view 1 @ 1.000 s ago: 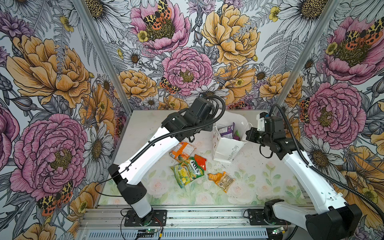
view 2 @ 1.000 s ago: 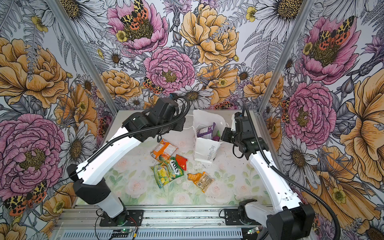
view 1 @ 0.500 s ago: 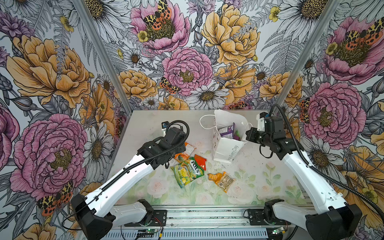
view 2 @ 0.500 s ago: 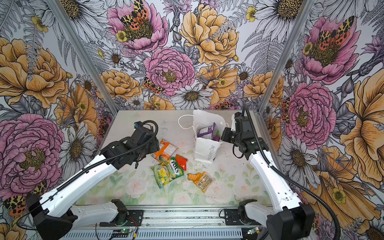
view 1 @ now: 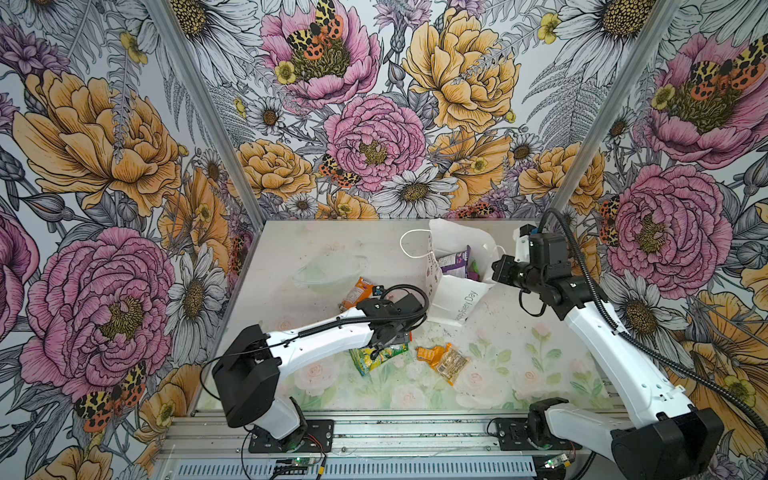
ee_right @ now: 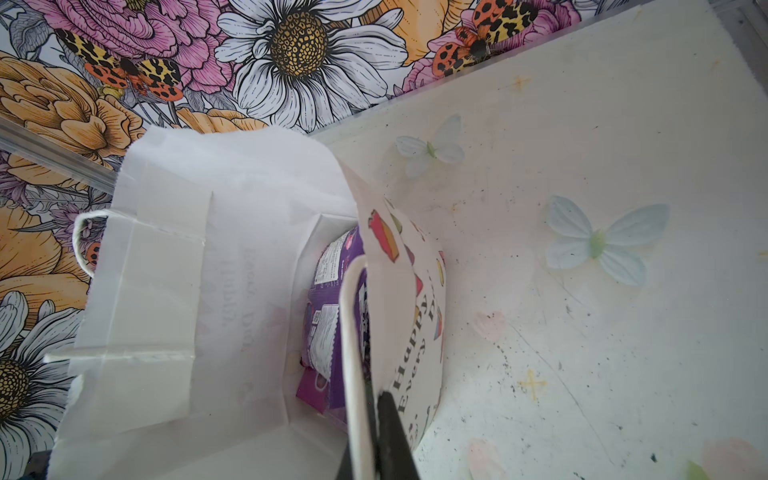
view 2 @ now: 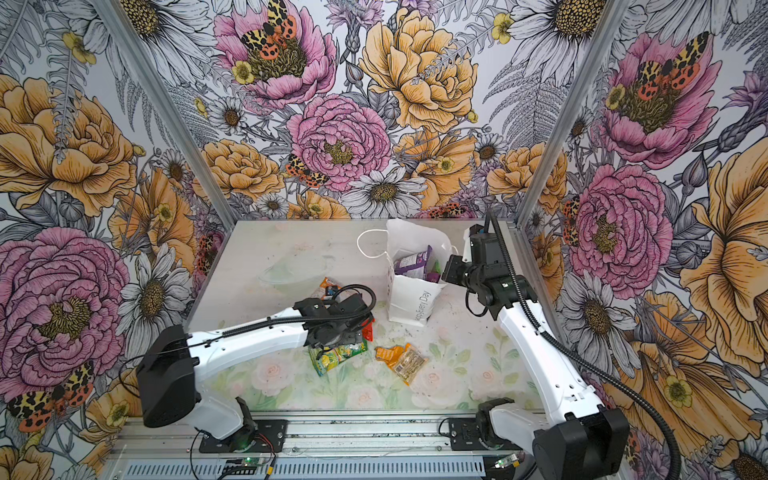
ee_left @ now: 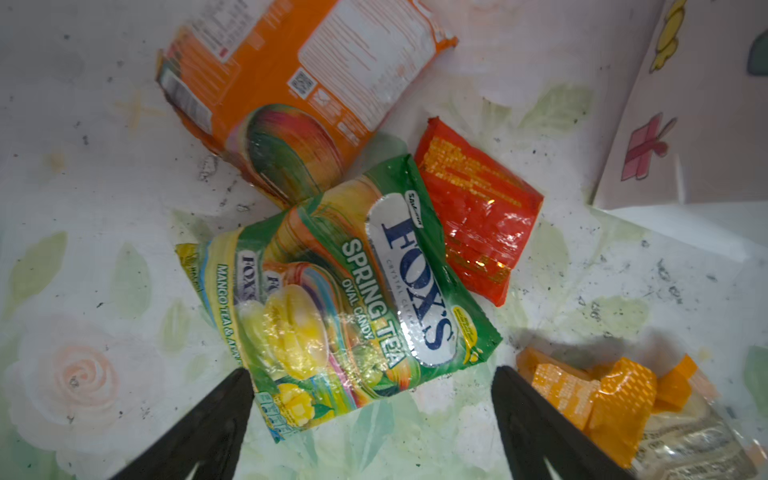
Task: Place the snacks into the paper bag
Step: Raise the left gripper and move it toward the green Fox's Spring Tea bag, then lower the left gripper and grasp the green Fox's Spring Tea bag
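Left gripper: low over the table, fingers wide apart, holding nothing. The tips straddle one end of the FOX'S packet; whether they touch it cannot be told.

FOX'S packet: flat on the table, front centre, label up. Its far corner touches the orange-white packet. The red-orange packet lies against its side. The small orange packet and the clear packet lie together just beside it, toward the right arm.

Paper bag: stands at the back right of the table, mouth open. Purple packets sit inside, at the bottom.

Right gripper: fingers pressed together on the lettered right wall of the paper bag, pinching it at the rim.
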Robot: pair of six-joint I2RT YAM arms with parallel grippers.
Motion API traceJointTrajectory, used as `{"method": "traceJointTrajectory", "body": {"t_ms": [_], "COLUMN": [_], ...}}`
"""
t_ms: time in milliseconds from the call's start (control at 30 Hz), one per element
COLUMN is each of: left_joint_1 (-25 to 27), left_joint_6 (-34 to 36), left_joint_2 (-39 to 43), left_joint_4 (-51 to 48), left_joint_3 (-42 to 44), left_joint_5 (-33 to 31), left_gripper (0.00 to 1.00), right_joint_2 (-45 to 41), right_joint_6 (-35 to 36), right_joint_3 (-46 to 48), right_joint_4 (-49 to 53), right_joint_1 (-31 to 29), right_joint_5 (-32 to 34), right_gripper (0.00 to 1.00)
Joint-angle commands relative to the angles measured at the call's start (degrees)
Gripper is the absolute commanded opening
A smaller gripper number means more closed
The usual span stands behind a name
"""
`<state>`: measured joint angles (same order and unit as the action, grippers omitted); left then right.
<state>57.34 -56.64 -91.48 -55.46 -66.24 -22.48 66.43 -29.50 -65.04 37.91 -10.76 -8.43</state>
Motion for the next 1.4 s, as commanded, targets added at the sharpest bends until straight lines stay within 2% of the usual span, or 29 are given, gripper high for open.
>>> {"method": "traceJointTrajectory", "body": {"t_ms": [0, 100, 300, 700, 833, 1100, 1267, 1367], "left_joint_1": [2.29, 3.25, 3.64, 2.81, 1.6, -0.7, -4.55, -4.89], "left_joint_6": [3.58, 6.41, 8.46, 9.84, 9.41, 7.24, 2.43, -3.18], "left_joint_2": [-5.15, -9.95, -15.83, -16.0, -13.4, -1.96, 6.74, 13.66], "left_joint_4": [-3.03, -5.18, -4.67, -0.08, -0.09, -0.17, -0.27, -4.88], "left_joint_3": [-5.33, -8.49, -9.17, -3.49, 0.47, 9.9, 16.31, 16.16], "left_joint_5": [-1.19, -1.75, -1.43, 1.45, 0.95, -0.34, -0.29, -6.71], "left_gripper": [0.93, 0.96, 0.99, 0.99, 0.99, 0.99, 0.99, 0.99], "right_joint_2": [-1.13, -0.87, -0.55, 1.27, 1.48, 1.9, 2.03, 2.15], "right_joint_6": [0.49, 0.67, 0.5, 0.68, 0.67, 0.36, 0.11, -0.23], "right_joint_3": [0.62, 0.48, 0.44, -0.61, -0.53, -0.57, -1.1, -1.28], "right_joint_4": [-0.31, -0.3, -0.32, -0.39, -0.38, -0.47, -0.47, -0.47], "right_joint_1": [0.48, 0.55, 0.57, 0.57, 0.61, 0.59, 0.59, 0.63], "right_joint_5": [0.67, 0.43, 0.69, 0.27, 0.34, 0.08, -0.09, -0.35], "right_gripper": [0.0, 0.0, 0.0, 0.0, 0.0, 0.0, 0.0, 0.0]}}
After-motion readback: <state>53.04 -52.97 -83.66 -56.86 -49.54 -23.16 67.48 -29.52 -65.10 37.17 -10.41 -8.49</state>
